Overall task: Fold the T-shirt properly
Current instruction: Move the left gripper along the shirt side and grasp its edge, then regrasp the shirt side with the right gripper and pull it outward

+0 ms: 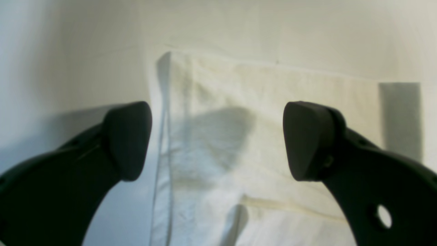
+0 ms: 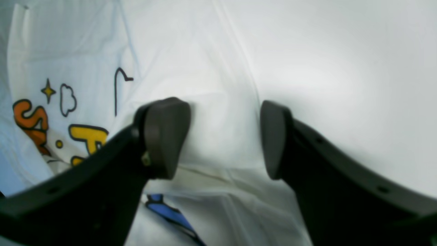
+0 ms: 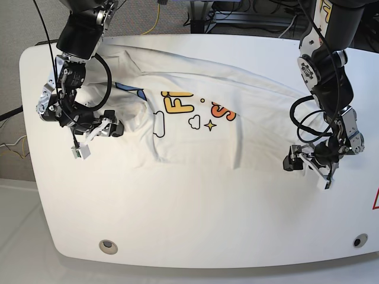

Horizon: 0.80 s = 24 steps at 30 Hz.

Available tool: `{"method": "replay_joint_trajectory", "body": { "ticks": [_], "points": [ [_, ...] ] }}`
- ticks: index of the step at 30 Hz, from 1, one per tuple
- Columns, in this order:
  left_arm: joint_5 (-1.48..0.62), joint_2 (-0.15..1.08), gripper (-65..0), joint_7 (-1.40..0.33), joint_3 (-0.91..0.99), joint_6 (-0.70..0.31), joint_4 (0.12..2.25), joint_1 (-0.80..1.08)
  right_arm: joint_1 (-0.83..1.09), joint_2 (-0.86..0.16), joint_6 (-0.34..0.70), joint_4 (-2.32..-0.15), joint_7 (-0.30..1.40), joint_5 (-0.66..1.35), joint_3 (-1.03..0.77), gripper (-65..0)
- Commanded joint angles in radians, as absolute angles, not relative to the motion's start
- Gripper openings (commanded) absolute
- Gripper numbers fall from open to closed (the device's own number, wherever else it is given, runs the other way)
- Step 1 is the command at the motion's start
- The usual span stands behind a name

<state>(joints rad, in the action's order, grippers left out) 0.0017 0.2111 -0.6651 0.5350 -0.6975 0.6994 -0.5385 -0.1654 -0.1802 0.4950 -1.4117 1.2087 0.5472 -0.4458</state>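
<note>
The white T-shirt (image 3: 195, 127) lies spread across the table, with its yellow and orange letters, clouds and star facing up and a fold along its back edge. In the base view my right gripper (image 3: 114, 128) is low over the shirt's left end. In the right wrist view the right gripper (image 2: 225, 140) stands open, with a crease of the T-shirt (image 2: 68, 51) beneath the gap. My left gripper (image 3: 294, 162) sits at the shirt's right edge. In the left wrist view the left gripper (image 1: 218, 140) is wide open over a hemmed corner of the T-shirt (image 1: 256, 102), holding nothing.
The white table (image 3: 195, 225) has a rounded front edge with two round holes (image 3: 107, 245) near its front corners. Bare tabletop (image 1: 68, 51) shows left of the shirt's hem in the left wrist view. Cables and equipment lie on the floor behind the table.
</note>
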Motion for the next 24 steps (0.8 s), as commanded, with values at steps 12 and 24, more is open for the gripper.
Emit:
{"method": "replay_joint_trajectory", "body": {
  "ticks": [12, 24],
  "points": [
    [0.021, 0.168, -7.3, -0.725, 0.527, -0.698, 0.700, -0.519, -0.185, -0.194, 0.498, -1.425, 1.194, 0.565, -0.447, -29.7],
    [0.019, 0.150, -7.8, -0.725, 0.527, -0.698, 0.700, -0.490, -0.185, -0.194, 0.498, -1.428, 1.194, 0.565, -0.447, -29.7]
  ]
}}
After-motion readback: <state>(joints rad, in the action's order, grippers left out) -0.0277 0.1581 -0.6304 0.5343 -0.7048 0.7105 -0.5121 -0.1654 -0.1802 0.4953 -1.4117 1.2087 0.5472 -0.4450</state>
